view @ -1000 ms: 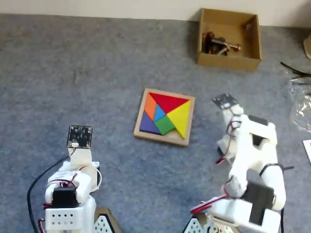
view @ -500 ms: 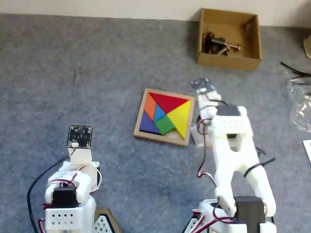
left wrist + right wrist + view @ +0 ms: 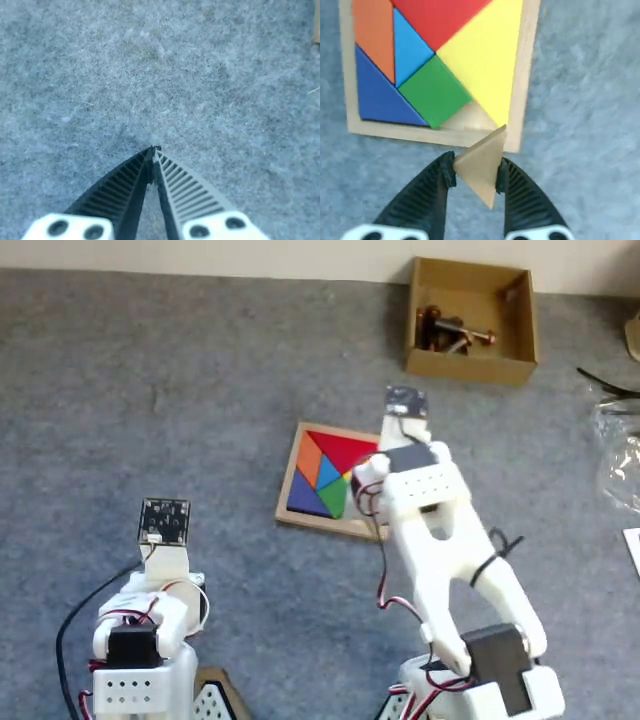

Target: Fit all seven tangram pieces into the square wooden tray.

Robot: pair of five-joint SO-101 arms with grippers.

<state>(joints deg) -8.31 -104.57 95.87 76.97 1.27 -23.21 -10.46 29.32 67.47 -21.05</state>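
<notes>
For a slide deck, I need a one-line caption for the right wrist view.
Right end effector holds a tan triangle near the open gap in the wooden tray.

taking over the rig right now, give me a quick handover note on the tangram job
Left gripper: shut, empty, over the grey felt, off to the side of the tray.
Right gripper: shut on the tan triangle, held above the tray at the rim nearest the arms.
Done: six pieces lie in the tray: red, yellow, orange, light blue, green, dark blue.
Left: the triangular gap between green and yellow is bare. The tan triangle likely goes there, turned to match, then released.
</notes>
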